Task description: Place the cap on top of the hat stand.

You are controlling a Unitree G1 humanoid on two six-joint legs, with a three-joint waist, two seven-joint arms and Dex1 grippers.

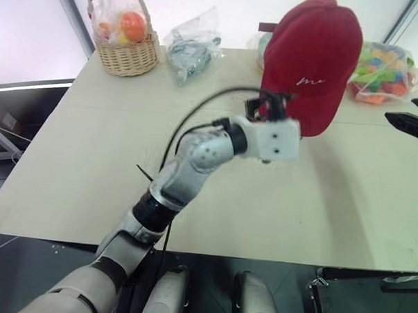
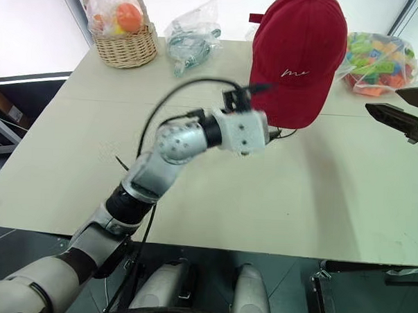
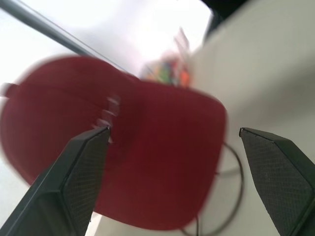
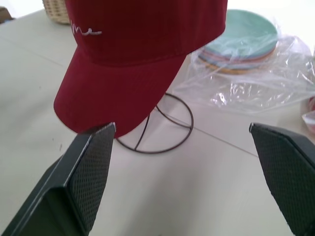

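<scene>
The cap [image 1: 310,60] sits draped over the hat stand [image 4: 156,125] toward the far edge of the tabletop [image 1: 91,158], brim hanging down toward the near edge, the stand's round wire base showing beneath it. The left gripper [image 3: 174,162] hangs just in front of the brim, fingers [image 3: 81,174] spread wide with nothing between them. The right gripper [image 4: 182,167], fingers also spread and empty, stands off by the right edge, so the left is the nearer; I judge only drawing clear remains.
</scene>
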